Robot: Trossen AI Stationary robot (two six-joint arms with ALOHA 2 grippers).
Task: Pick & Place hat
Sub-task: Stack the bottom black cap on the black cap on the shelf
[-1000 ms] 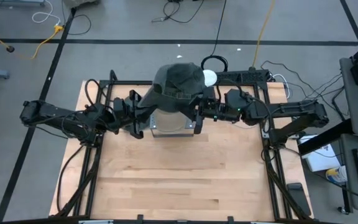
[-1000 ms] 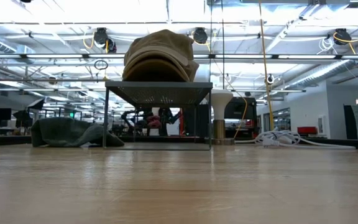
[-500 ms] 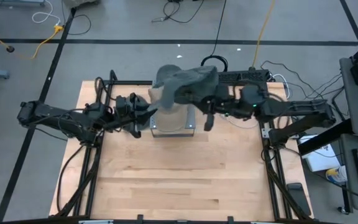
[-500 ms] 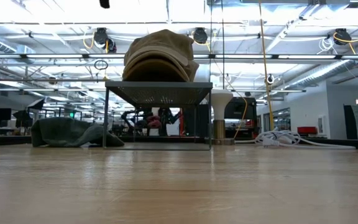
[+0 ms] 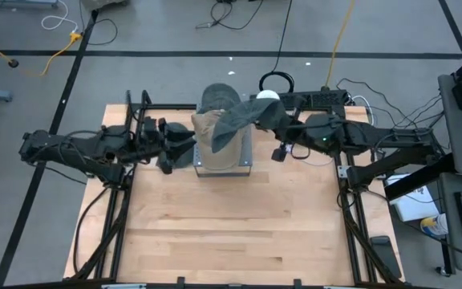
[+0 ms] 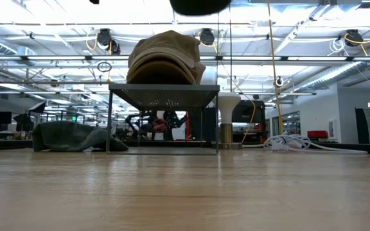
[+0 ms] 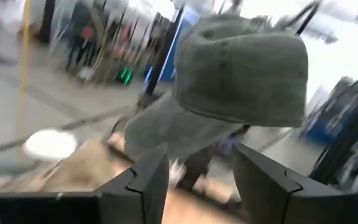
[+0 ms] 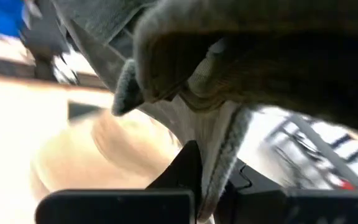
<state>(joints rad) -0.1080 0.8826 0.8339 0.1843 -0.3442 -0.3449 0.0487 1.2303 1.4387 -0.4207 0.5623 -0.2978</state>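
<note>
A grey-green hat (image 5: 245,119) hangs in the air over the right part of a small mesh stand (image 5: 224,160) at the table's far middle. My right gripper (image 5: 280,141) is shut on it and mostly hidden under it; the hat fills the right wrist view (image 8: 247,56). A tan hat (image 5: 209,128) rests crown up on the stand's top, as the low view (image 6: 166,56) shows. My left gripper (image 5: 169,151) is open and empty just left of the stand. In the left wrist view its fingers (image 7: 149,175) point at the lifted hat (image 7: 241,68). My right gripper pinches the grey-green hat's lower edge, with its pale inner band (image 8: 209,144), between its two fingers. It comes at the hat from the table's right side. The hat is lifted clear of the tan hat and drapes over and past the fingers.
Another dark green hat (image 6: 76,136) lies on the table left of the stand. A white dome (image 5: 268,95) on a post stands behind the stand's right corner. Black frame rails (image 5: 120,172) run along both table sides. The near half of the wooden table (image 5: 231,233) holds nothing.
My right gripper has moved the lifted grey-green hat toward the table's right edge, uncovering the tan hat, which has stayed on the stand. My left gripper has drawn back a little toward the table's left edge.
</note>
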